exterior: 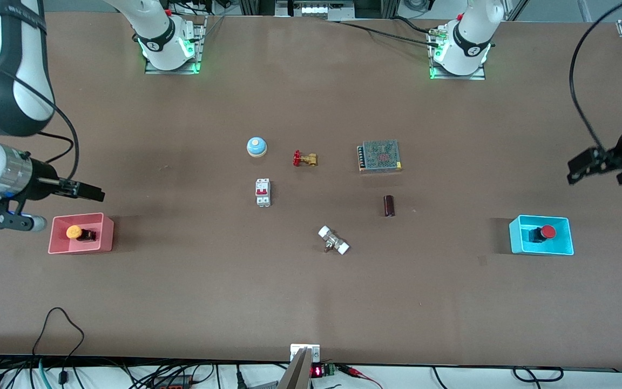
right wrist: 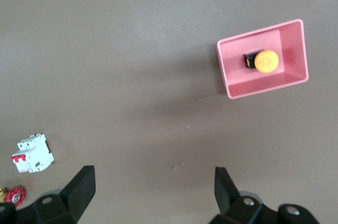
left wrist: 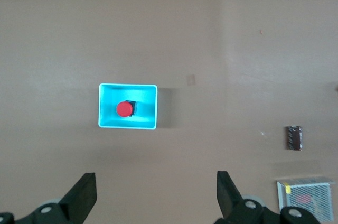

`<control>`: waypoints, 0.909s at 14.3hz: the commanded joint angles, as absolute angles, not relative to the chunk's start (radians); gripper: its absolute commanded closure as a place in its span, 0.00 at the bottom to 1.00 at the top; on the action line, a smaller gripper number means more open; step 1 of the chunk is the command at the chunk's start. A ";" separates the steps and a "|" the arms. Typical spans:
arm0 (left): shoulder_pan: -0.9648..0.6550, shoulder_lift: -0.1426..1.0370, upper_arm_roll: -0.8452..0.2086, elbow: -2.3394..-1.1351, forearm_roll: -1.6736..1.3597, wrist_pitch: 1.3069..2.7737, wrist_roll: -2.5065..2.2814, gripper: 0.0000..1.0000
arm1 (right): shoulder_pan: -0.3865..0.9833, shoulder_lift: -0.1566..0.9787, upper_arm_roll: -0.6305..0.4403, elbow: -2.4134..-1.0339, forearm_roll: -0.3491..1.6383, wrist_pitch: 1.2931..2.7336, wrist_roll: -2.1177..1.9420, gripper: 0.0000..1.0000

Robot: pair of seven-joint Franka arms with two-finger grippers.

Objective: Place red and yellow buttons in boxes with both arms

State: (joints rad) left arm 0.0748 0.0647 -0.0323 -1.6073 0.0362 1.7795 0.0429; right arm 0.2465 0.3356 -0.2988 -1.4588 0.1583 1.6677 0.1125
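Note:
The yellow button [exterior: 74,232] lies in the pink-red box [exterior: 105,237] at the right arm's end of the table; both show in the right wrist view, the button [right wrist: 265,61] in the box [right wrist: 232,84]. The red button [exterior: 547,232] lies in the cyan box [exterior: 517,240] at the left arm's end; the left wrist view shows the button [left wrist: 124,109] in the box [left wrist: 148,96]. My right gripper [exterior: 90,190] is open and empty, up over the table beside the pink-red box. My left gripper [exterior: 578,168] is open and empty, up over the table beside the cyan box.
In the middle of the table lie a blue dome [exterior: 256,146], a brass valve with a red handle [exterior: 304,159], a white breaker [exterior: 263,192], a metal power supply [exterior: 379,156], a dark cylinder [exterior: 389,206] and a white-ended fitting [exterior: 333,241].

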 commanded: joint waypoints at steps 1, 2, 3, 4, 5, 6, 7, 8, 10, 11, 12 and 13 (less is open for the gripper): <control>0.084 -0.009 -0.069 -1.670 0.021 1.764 0.034 0.00 | 0.191 0.286 -0.308 -1.422 0.155 1.600 0.106 0.00; 0.084 -0.020 -0.071 -1.669 0.021 1.747 0.034 0.00 | 0.139 0.278 -0.292 -1.396 0.153 1.548 0.104 0.00; 0.084 -0.024 -0.072 -1.667 0.021 1.731 0.034 0.00 | 0.102 0.255 -0.257 -1.387 0.143 1.522 0.092 0.00; 0.084 -0.026 -0.074 -1.661 0.021 1.706 0.038 0.00 | 0.056 0.230 -0.192 -1.388 0.099 1.511 0.072 0.00; 0.083 -0.025 -0.075 -1.655 0.021 1.680 0.046 0.00 | 0.008 0.210 -0.119 -1.394 0.050 1.508 0.057 0.00; 0.083 -0.025 -0.075 -1.648 0.021 1.655 0.046 0.00 | -0.039 0.195 -0.041 -1.407 0.008 1.506 0.029 0.00; 0.083 -0.025 -0.075 -1.640 0.020 1.634 0.048 0.00 | -0.044 0.184 -0.034 -1.417 -0.006 1.503 -0.001 0.00; 0.084 -0.028 -0.075 -1.640 0.017 1.629 0.051 0.00 | -0.046 0.181 -0.035 -1.420 -0.009 1.500 -0.029 0.00; 0.087 -0.043 -0.071 -1.641 -0.006 1.634 0.049 0.00 | -0.051 0.173 -0.035 -1.425 -0.003 1.482 -0.038 0.00; 0.089 -0.044 -0.071 -1.641 -0.008 1.634 0.049 0.00 | -0.051 0.157 -0.035 -1.442 -0.003 1.486 -0.037 0.00; 0.089 -0.046 -0.072 -1.641 -0.008 1.634 0.048 0.00 | -0.051 0.135 -0.035 -1.462 -0.006 1.493 -0.037 0.00; 0.089 -0.048 -0.072 -1.640 -0.008 1.635 0.048 0.00 | -0.051 0.121 -0.035 -1.477 -0.009 1.497 -0.037 0.00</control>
